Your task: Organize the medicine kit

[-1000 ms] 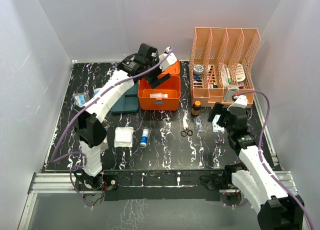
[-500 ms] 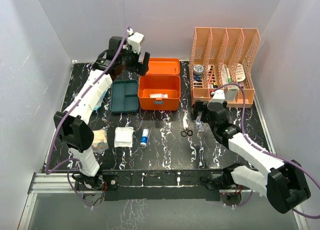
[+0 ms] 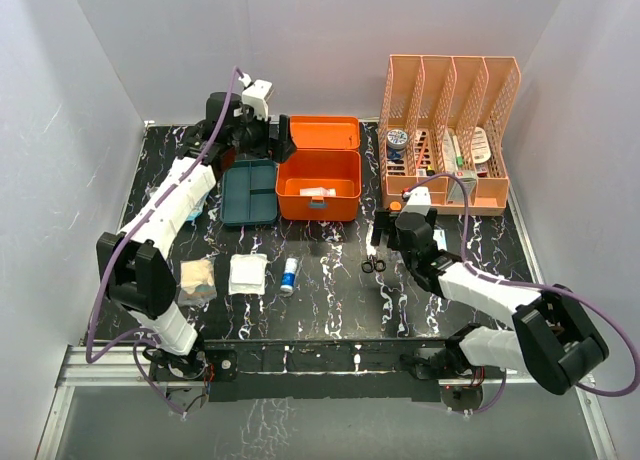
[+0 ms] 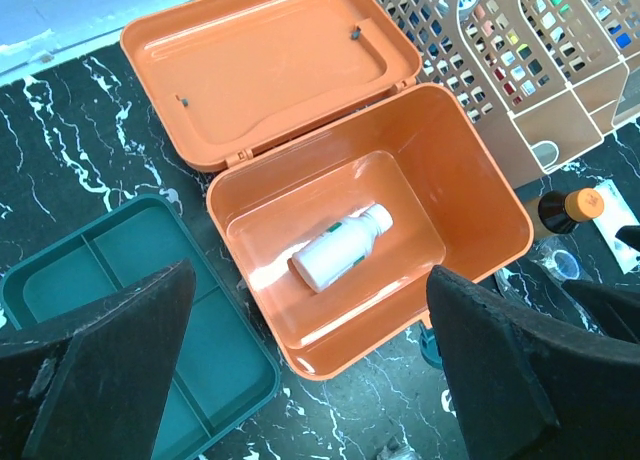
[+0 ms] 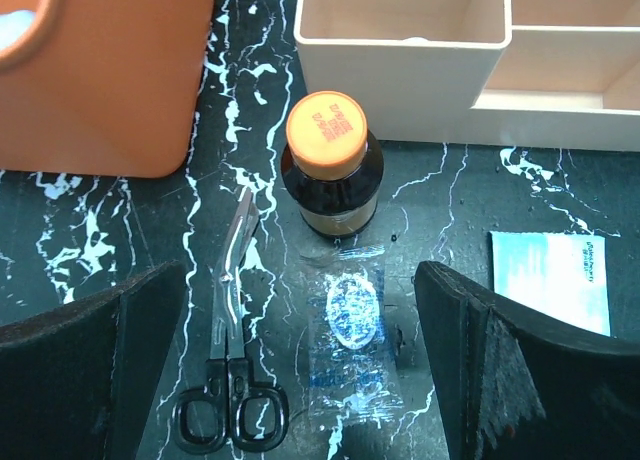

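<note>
The left gripper [image 4: 310, 275], spread and empty, has swung left off the medicine kit [image 3: 318, 185] at the table's far edge. The right gripper [image 5: 300, 280], also spread, has reached over the scissors [image 5: 232, 360] and brown bottle [image 5: 330, 165].

The left gripper [image 3: 272, 138] has pulled off the open medicine kit [image 3: 318, 185], swinging back and to the left. It now hangs beside the lid's left edge, over the far end of the teal tray [image 3: 250, 192], which shows whole. A beige pad [image 3: 197, 280], earlier under that arm, is uncovered. The right gripper [image 3: 385, 232] has reached left and, it seems, lower, from near the organizer's corner to above the brown bottle [image 5: 331, 165] and scissors [image 3: 373, 264].
</note>
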You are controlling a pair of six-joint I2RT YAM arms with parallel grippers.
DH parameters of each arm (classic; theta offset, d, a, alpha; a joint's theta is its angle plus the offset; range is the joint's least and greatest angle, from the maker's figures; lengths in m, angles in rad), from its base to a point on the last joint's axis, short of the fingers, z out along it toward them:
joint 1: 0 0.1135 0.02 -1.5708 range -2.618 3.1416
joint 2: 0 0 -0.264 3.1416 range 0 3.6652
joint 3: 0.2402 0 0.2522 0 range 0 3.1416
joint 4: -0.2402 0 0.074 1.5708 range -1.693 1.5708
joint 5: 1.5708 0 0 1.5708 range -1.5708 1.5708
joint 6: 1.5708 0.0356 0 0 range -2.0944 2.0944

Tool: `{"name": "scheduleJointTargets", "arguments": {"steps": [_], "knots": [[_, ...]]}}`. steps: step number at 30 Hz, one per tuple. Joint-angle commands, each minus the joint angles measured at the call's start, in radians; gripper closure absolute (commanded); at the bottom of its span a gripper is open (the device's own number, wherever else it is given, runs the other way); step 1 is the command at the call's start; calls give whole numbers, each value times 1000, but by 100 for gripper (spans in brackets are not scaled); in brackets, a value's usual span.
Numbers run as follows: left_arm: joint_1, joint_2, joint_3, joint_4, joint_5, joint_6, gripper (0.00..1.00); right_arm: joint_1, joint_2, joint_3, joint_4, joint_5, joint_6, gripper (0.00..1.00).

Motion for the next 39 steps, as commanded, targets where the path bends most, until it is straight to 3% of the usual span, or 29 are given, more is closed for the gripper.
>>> {"name": "scheduleJointTargets", "arguments": {"steps": [1, 20, 39], "knots": [[30, -64, -53, 97, 56, -30, 1, 3, 40, 3, 114, 55, -4, 2], [114, -103, -188, 211, 164, -35, 1, 3, 238, 47, 256, 110, 19, 4], [194, -34, -186, 215, 329, 2, 1, 5, 408, 113, 373, 181, 22, 17]]}}
